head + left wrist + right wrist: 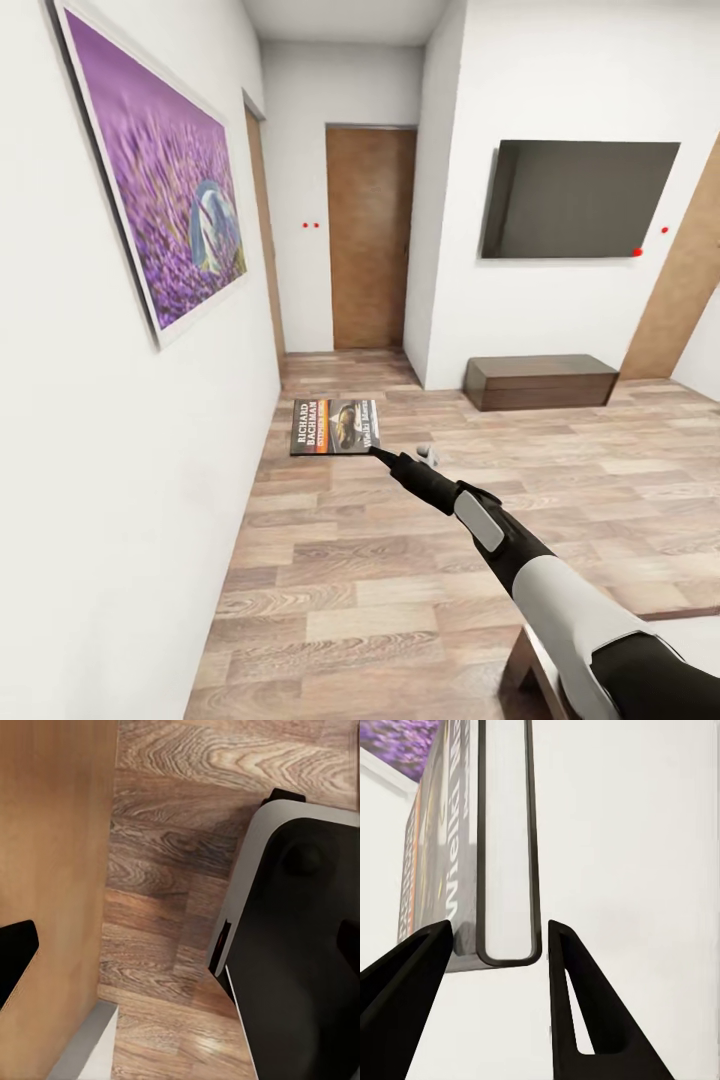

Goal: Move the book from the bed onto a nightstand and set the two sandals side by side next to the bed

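My right gripper (378,452) is shut on the book (335,427), a thin dark paperback with "RICHARD" lettering. It holds the book flat in the air over the wood floor, close to the left wall. In the right wrist view the book's edge (506,870) stands between the two black fingers (574,1005), which press its covers. My left gripper (180,960) hangs low over the floor beside the robot's base, jaws wide apart and empty. A corner of the bed (522,668) shows at the lower right. The sandals and the nightstand are out of view.
A purple flower picture (165,170) hangs on the left wall. A hallway with a wooden door (370,235) lies ahead. A low dark cabinet (540,382) sits under a wall TV (580,198) at the right. A brown wooden panel (49,855) stands by my left gripper.
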You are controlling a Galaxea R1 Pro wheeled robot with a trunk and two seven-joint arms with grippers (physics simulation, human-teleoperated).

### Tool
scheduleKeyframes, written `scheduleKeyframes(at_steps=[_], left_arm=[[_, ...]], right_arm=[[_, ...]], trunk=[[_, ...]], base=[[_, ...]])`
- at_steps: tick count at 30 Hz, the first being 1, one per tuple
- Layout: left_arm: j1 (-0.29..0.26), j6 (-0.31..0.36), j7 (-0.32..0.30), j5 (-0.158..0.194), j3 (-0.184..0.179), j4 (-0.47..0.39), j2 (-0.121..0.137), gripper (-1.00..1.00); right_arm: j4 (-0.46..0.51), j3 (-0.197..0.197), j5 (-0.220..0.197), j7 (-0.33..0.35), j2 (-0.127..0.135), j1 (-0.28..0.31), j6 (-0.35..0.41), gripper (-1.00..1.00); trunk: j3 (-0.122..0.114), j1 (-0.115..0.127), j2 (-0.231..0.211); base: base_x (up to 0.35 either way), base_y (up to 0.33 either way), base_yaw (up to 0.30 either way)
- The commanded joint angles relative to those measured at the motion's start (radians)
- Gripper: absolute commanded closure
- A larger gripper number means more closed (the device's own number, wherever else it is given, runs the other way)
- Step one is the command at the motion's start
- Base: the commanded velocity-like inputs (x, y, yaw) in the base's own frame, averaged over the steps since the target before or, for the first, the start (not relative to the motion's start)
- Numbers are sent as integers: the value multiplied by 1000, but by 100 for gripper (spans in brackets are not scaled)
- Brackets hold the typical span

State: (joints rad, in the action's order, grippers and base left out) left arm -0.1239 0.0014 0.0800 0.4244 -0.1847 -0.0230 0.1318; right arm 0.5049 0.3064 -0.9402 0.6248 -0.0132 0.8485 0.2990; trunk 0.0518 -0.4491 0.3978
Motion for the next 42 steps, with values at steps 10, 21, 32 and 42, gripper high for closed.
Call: scheduleKeyframes(at_steps=[10, 21, 32, 42], left_arm=[[0, 8, -25, 9, -9, -1, 0, -100], [-5, 19, -137, 8, -11, -2, 0, -100], [-11, 20, -154, 8, -13, -28, 0, -100], [-11, 19, -155, 7, -12, -32, 0, -100]], right_arm=[[0, 2, -12, 1, 0, 1, 7, 100], [0, 2, -12, 1, 0, 1, 7, 100], [0, 2, -12, 1, 0, 1, 8, 100], [0, 2, -12, 0, 0, 1, 7, 100]], trunk=[[2, -1, 2], [2, -1, 2], [2, -1, 2], [2, -1, 2]], base=[[157, 0, -47], [20, 0, -4], [114, 36, 0], [61, 44, 0]])
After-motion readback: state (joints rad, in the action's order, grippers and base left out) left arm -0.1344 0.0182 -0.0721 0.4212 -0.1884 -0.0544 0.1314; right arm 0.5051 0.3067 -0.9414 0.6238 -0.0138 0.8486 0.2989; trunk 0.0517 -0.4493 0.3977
